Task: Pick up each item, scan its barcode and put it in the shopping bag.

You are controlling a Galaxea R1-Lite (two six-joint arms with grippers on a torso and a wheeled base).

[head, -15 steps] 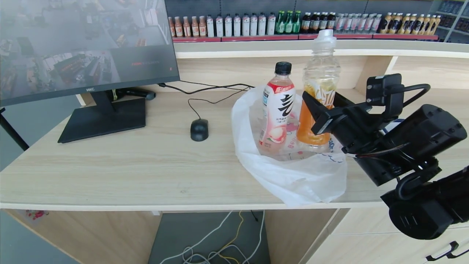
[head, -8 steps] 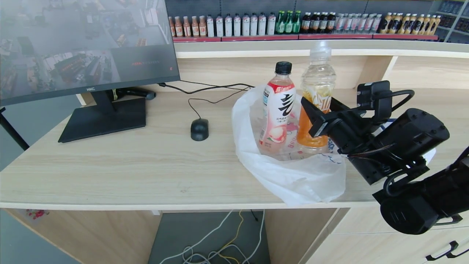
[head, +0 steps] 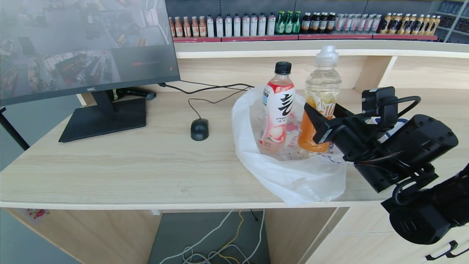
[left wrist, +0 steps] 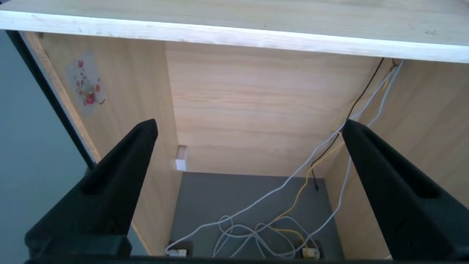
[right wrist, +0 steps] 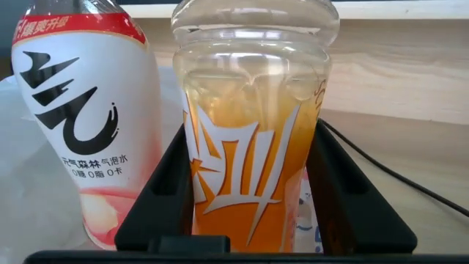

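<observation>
One clear bottle [head: 322, 91] w/ orange drink (white cap [head: 327, 51]), gripped by right end effector [head: 324, 115].

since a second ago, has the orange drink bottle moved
Yes, downward. The orange drink bottle, shut in the right gripper, has its cap nearer the level of the unmoved peach soda bottle's cap than before.

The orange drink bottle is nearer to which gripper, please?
Right. The right gripper clasps the orange drink bottle at the shopping bag; the left gripper hangs open below the counter top, well away.
</observation>
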